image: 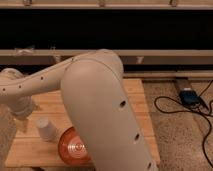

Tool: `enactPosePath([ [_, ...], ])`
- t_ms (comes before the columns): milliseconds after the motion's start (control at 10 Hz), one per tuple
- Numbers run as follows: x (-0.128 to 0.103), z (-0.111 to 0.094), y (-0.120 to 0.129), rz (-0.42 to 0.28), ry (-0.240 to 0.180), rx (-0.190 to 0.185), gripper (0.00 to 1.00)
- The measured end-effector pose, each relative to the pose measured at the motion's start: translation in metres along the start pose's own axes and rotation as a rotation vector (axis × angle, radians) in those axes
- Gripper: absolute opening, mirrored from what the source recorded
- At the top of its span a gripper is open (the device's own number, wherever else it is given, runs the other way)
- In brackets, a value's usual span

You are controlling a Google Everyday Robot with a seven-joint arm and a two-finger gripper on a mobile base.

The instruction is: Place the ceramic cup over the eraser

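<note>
The small white ceramic cup [45,129] stands on the wooden table [135,95] near its front left, just left of the orange plate [74,147]. It looks wider at the bottom, as if upside down. My gripper [23,114] is at the end of the pale arm, at the left edge of the table, just up and left of the cup. The large arm link covers the middle of the view. The eraser is hidden.
The robot's bulky arm [100,110] blocks most of the table. A blue device with black cables [191,97] lies on the speckled floor to the right. A dark shelf runs behind the table.
</note>
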Motion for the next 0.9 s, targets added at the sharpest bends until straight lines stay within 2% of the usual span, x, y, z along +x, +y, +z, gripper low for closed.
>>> enactPosePath([
  [200,0.002,-0.004,-0.004,0.004,-0.005,0.008,0.73],
  [600,0.0,-0.026,-0.02,0.003,-0.039,0.023,0.73],
  [900,0.002,-0.026,-0.02,0.004,-0.031,0.024,0.73],
])
